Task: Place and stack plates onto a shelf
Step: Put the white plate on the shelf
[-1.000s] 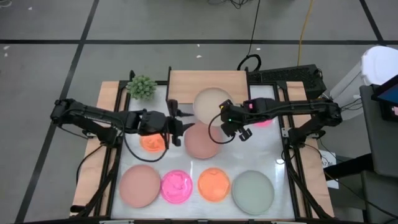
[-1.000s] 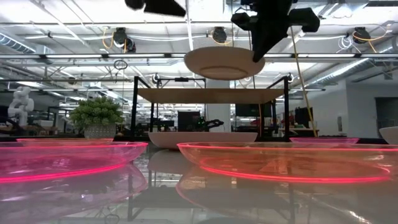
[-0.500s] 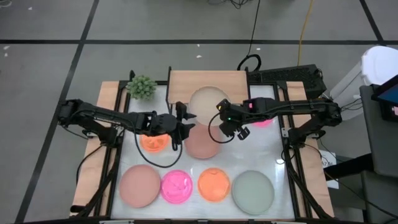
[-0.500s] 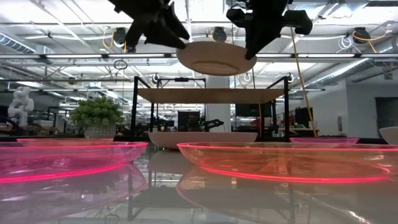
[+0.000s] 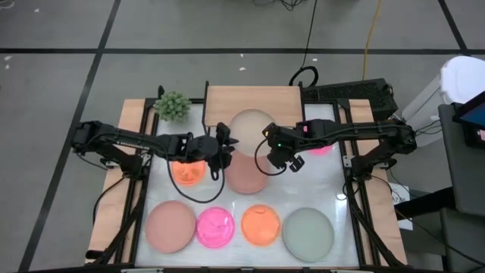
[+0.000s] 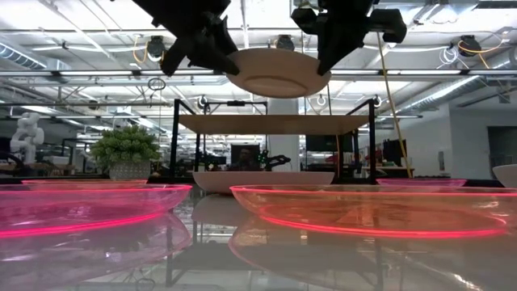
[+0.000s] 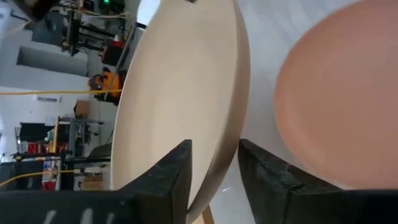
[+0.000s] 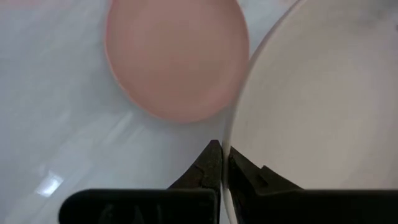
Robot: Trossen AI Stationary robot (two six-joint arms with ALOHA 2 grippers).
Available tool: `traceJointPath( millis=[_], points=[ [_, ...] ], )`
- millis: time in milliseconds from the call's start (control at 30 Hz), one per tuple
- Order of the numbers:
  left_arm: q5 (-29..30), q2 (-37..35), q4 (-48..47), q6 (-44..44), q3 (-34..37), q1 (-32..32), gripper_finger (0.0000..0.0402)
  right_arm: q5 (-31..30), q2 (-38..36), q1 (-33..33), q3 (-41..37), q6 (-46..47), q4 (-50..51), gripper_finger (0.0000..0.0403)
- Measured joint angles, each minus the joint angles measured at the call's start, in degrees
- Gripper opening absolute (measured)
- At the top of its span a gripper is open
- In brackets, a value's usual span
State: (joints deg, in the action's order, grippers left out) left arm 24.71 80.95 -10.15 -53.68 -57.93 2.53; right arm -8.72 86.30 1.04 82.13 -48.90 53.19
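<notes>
A beige plate (image 5: pixel 250 125) hangs in the air over the near edge of the shelf (image 5: pixel 254 97), a light-wood board on black legs (image 6: pixel 275 123). My right gripper (image 5: pixel 273 145) is shut on the plate's right rim. At the left rim, my left gripper (image 5: pixel 224 144) is still closing its fingers around the edge. In the low view the plate (image 6: pixel 279 73) hangs between both grippers, clear above the board. A dusty pink plate (image 5: pixel 246 174) lies flat on the white table below. My left gripper has the beige plate's left rim (image 7: pixel 217 146) between its two fingers, one on the inner face and one on the underside. It comes from the table's left, slanting down. My right gripper pinches the plate's right rim (image 8: pixel 229 140) between its fingertips, slanting down from the right. The plate is lifted clear and about level.
A small orange plate (image 5: pixel 187 171) lies under my left arm, and a magenta one (image 5: pixel 320 145) under my right arm. Along the near edge lie pink (image 5: pixel 170 226), magenta (image 5: pixel 215 227), orange (image 5: pixel 261 224) and grey-green (image 5: pixel 308 233) plates. A potted plant (image 5: pixel 173 106) stands left of the shelf.
My left gripper has moved right and down toward the beige plate's left rim, rolled its wrist, and drawn its fingers in around the rim. The plate, held by my right gripper, has shifted slightly toward the table's left and stayed in the air.
</notes>
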Motion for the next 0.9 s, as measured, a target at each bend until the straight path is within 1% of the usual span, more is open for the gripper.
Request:
traceJointPath(
  millis=[133,300,467,633,767,900],
  points=[
    [-1.05,0.20,-0.39,-3.06,0.00,-0.23,0.0104,0.03,0.00,0.02,0.00,-0.02,-0.10,0.0000],
    [-6.25,0.22,-1.06,-7.99,0.02,0.53,0.0063,0.45,-0.02,-0.02,-0.02,-1.62,0.28,0.0004],
    [-6.99,0.44,-0.94,-9.34,0.15,1.08,0.0027,-0.60,-0.15,0.00,0.02,-1.51,-1.23,0.0023],
    [-6.91,0.42,-0.73,-9.18,0.15,1.08,0.0020,-0.31,-0.15,-0.01,0.00,-1.16,-3.97,0.0045],
    [-6.48,0.24,-0.06,-8.93,0.12,1.08,0.0019,0.07,-0.11,-0.02,-0.02,3.79,-8.01,0.0071],
    [-6.63,0.15,0.76,-8.78,-0.04,1.08,0.0018,3.24,-0.04,-0.02,-0.04,6.88,-11.30,0.0104]
  ],
)
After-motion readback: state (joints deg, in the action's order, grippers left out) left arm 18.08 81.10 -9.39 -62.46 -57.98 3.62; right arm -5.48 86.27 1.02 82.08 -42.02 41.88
